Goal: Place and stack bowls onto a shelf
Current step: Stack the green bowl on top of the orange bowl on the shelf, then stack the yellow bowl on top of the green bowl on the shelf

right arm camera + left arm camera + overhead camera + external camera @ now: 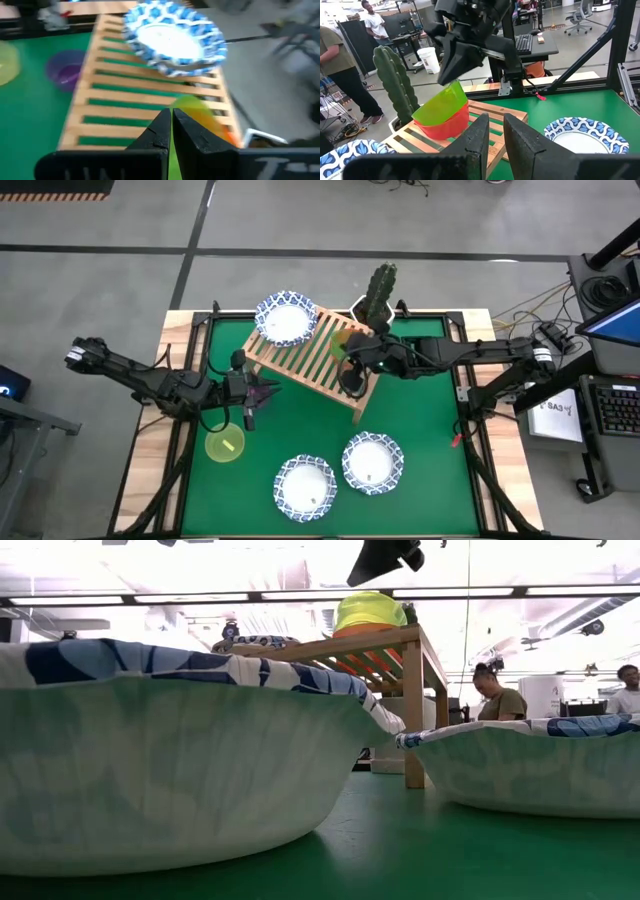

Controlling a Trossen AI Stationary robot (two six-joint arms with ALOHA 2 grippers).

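Observation:
My right gripper [352,355] reaches over the wooden shelf [310,362] from the table's right and is shut on the green bowl [440,102]. That bowl sits tilted inside the red bowl [447,126] on the shelf's right end. One blue-rimmed white bowl [286,320] rests on the shelf's far left end. Two more [305,487] [372,461] lie on the green mat. My left gripper [496,131] hovers left of the shelf with a narrow gap between its fingers, holding nothing. The purple bowl [264,390] stands below it, and the yellow-green bowl [225,444] is nearer the front. My right gripper pinches the green bowl's upper rim [454,84] between its two fingers, slanting down from above and from the table's right. The bowl leans tilted, its lower part nested in the red bowl on the shelf slats. In my right wrist view its rim [190,107] shows beside the fingertips.
A tall green cactus [380,290] in a white pot stands just behind the shelf's right end, close to my right arm. The mat between the shelf and the two white bowls is bare. People and desks show in the room beyond the table.

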